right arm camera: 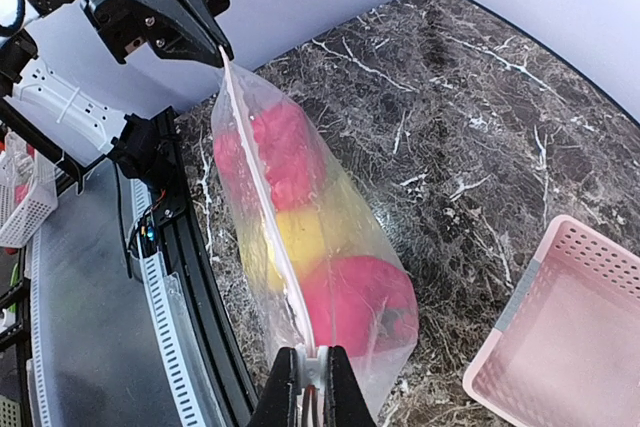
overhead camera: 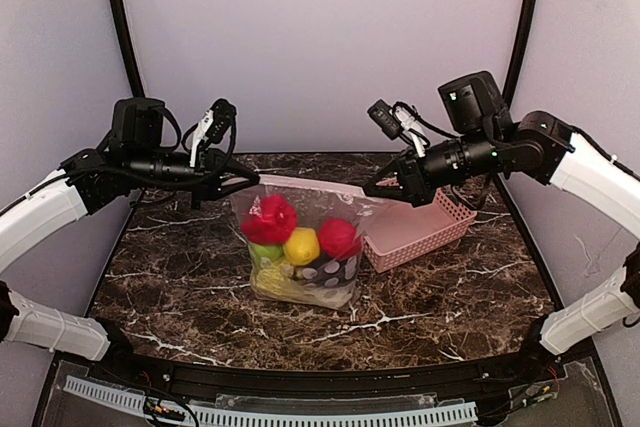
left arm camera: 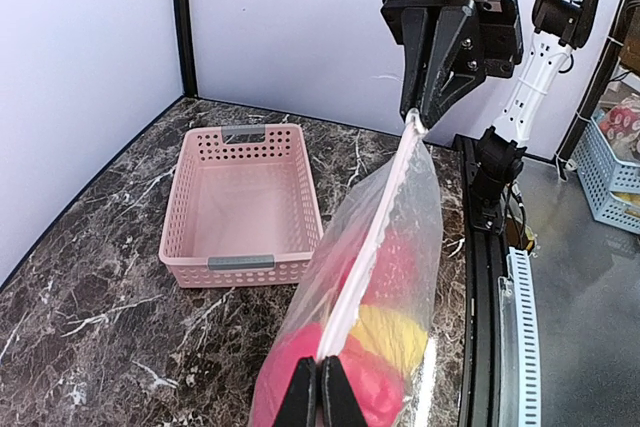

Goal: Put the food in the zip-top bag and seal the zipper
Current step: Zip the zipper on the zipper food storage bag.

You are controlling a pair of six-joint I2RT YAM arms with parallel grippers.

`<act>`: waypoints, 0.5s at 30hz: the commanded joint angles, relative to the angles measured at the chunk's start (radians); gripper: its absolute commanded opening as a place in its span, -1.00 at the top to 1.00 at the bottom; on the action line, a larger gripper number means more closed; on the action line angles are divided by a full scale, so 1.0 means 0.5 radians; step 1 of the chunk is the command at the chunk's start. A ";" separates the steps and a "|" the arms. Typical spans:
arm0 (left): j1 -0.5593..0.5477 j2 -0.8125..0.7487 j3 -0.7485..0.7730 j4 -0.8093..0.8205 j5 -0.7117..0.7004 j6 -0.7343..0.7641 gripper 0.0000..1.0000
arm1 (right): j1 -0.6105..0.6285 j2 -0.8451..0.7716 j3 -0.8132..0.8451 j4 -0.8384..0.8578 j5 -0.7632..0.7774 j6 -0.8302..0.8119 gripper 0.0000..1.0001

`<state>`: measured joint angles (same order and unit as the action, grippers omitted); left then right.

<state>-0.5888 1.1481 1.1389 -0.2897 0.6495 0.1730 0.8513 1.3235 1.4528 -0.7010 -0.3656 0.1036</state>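
Zipper (right arm camera: pixel 262 192) stretched: left end effector (overhead camera: pixel 251 179) and right end effector (overhead camera: pixel 371 190) each clamped on one end. Hold it taut and level while you pinch along it.

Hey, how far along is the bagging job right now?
Done: the food is inside the bag, and the pink basket is empty. In hand: the left gripper and right gripper are each shut on one end of the zipper strip, holding it taut between them. Left: the strip looks like one closed line, but whether it is pressed shut all along is unclear, so sealing may remain.
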 commanded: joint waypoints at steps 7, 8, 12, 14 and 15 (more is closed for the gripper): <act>0.069 -0.058 -0.021 -0.130 -0.110 -0.044 0.99 | -0.035 -0.094 -0.042 -0.273 -0.062 -0.090 1.00; 0.076 -0.053 -0.022 -0.133 -0.126 -0.049 0.99 | -0.036 -0.102 -0.045 -0.281 -0.044 -0.093 1.00; 0.101 -0.042 -0.020 -0.144 -0.210 -0.082 0.99 | -0.037 -0.127 -0.077 -0.283 -0.032 -0.101 1.00; 0.106 -0.039 -0.016 -0.146 -0.228 -0.088 0.99 | -0.036 -0.139 -0.086 -0.290 -0.015 -0.100 1.00; 0.109 -0.037 -0.010 -0.147 -0.244 -0.090 0.99 | -0.037 -0.141 -0.087 -0.291 -0.013 -0.100 1.00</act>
<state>-0.5816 1.1427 1.1381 -0.3176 0.6346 0.1474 0.8505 1.3003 1.4307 -0.7311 -0.4137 0.0631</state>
